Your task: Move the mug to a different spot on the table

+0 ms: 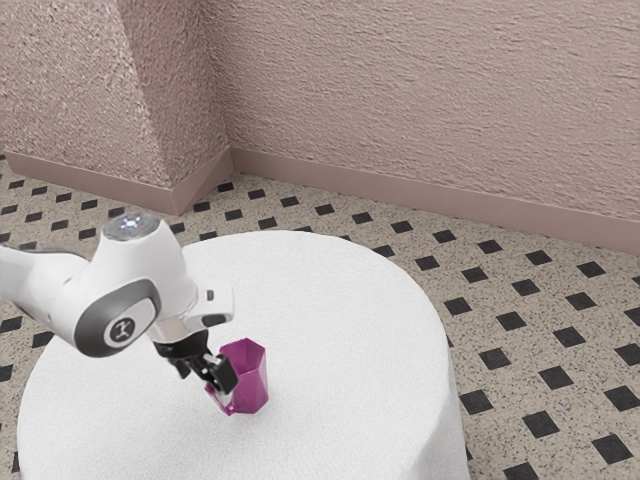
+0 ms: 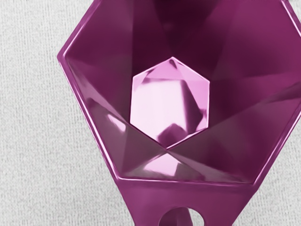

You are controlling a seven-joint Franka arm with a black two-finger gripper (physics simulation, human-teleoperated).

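— Exterior view, what is shown?

— The white arm (image 1: 110,300) enters from the exterior view's left and dips low, so that its black gripper (image 1: 213,376) meets the magenta mug (image 1: 247,375) on the side facing the arm. The mug is on the round white table (image 1: 330,300), in its near part, mouth upward.

— Has the gripper closed on it?

— I cannot tell; the black tip overlaps the mug's wall and the contact is hidden. Nor can I say whether the mug rests on the table or is just clear of it.

— Wrist view?

— Looking straight down the six-sided mug to its pale base (image 2: 170,100). The handle (image 2: 181,213), with its hole, lies at the edge nearest the hand, table surface around.

— Why that placing?

— Presumably the hand is lined up over the handle side, the slimmest part to grasp. The carry to another spot looks not yet finished; a loose hold would let the mug swing or tip.
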